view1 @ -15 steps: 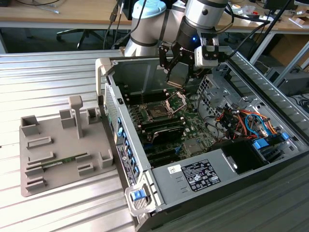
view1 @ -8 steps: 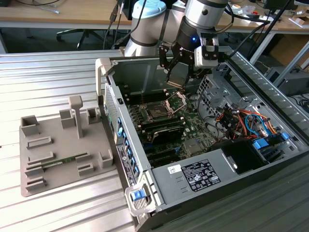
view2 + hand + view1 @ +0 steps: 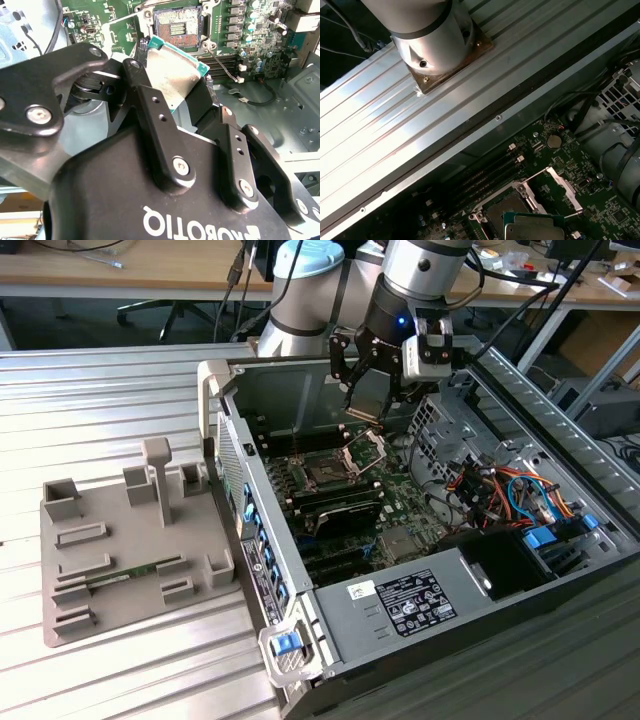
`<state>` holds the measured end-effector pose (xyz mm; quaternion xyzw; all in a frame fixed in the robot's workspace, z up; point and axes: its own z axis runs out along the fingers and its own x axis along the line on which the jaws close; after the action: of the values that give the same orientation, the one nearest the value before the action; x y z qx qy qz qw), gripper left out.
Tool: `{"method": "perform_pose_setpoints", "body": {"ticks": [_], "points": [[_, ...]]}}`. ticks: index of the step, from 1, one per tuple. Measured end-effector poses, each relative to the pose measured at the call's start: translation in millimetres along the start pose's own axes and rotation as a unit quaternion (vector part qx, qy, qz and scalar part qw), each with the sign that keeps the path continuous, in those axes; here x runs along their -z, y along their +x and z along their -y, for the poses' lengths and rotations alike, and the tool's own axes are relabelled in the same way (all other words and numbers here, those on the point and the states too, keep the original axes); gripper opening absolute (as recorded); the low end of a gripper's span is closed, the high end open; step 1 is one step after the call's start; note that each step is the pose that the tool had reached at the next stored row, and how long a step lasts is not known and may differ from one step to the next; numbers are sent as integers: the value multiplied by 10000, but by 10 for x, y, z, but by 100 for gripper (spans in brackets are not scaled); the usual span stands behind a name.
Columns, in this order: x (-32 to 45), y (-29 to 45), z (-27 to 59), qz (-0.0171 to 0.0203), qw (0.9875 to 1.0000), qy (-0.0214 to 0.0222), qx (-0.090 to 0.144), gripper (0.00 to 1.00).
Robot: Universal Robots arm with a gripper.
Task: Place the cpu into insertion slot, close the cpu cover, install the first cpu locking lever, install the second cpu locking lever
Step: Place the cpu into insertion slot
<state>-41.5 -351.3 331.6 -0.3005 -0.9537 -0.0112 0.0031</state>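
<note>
Case (image 3: 258,540) open, motherboard (image 3: 402,502) exposed. Gripper (image 3: 366,412) pinches cpu (image 3: 175,70) by edges, tilted, near insertion slot (image 3: 177,27), not yet seated. cpu cover (image 3: 366,448) raised just beside. Risks: tilted or offset descent bends socket contacts; corner catches cover; thin-edge grip slips.

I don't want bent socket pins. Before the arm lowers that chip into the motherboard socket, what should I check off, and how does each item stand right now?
1. Grip: the small square silvery-grey cpu sits clamped in the black gripper: ok.
2. The square dark insertion slot is empty, with its contacts bare: ok.
3. The thin silvery metal-frame cpu cover stands raised, off the slot: ok.
4. The cpu hangs above the slot and does not touch it: ok.
5. The cpu is squared and level with the slot: no, it is tilted.
</note>
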Motion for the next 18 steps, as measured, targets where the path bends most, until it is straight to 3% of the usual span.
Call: {"method": "perform_pose_setpoints", "body": {"ticks": [18], "points": [[-15, 40, -54, 2, 10000, 3, -3, 54]]}}
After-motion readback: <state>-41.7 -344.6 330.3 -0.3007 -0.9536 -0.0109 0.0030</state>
